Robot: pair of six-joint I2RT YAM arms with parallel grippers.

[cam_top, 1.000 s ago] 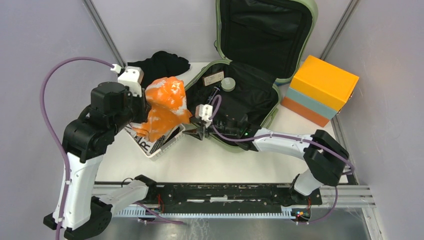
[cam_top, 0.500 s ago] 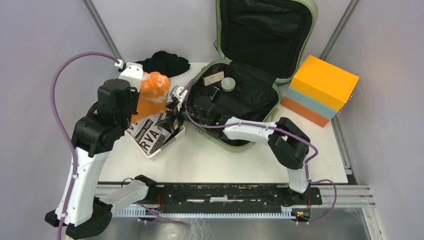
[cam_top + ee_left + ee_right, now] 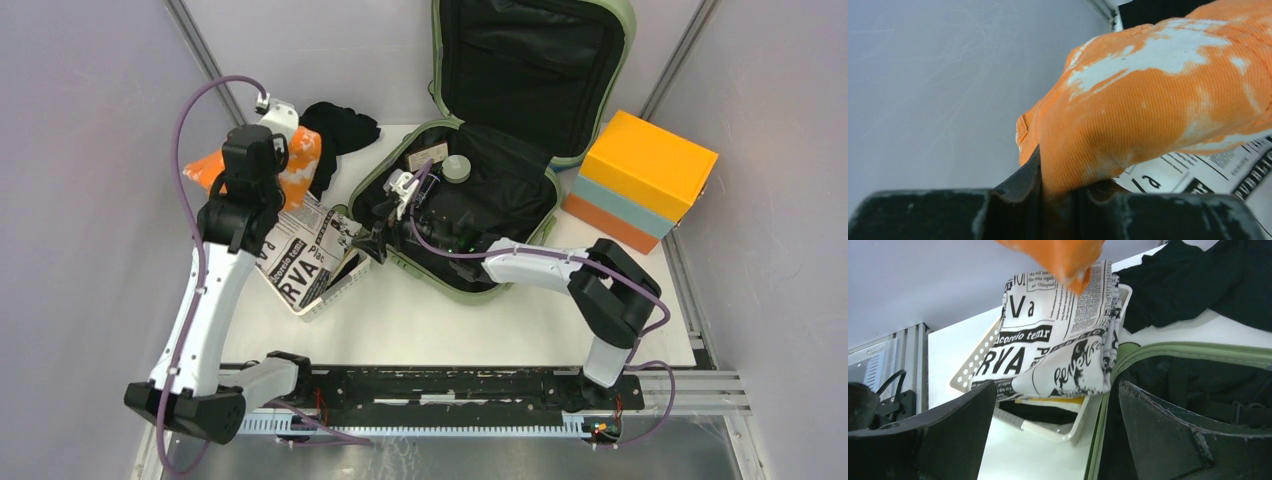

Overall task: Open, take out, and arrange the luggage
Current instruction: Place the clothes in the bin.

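Swung upper left since earlier, orange cloth (image 3: 1158, 100) pinched by left fingers (image 3: 1020, 180), probably to clear the basket (image 3: 973, 365); right fingers (image 3: 1168, 430) spread at luggage (image 3: 510, 195) rim.

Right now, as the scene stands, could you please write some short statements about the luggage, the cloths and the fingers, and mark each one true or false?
1. The luggage is open, with its lid raised. True.
2. The left fingers are closed on the orange-and-white cloth. True.
3. The right fingers are shut on the newspaper-print cloth. False: they stand wide open and hold nothing.
4. The newspaper-print cloth lies inside the luggage. False: it lies in the white basket beside the luggage.
5. The orange and light-blue box stands on the left arm's side of the luggage. False: it stands on the right arm's side.
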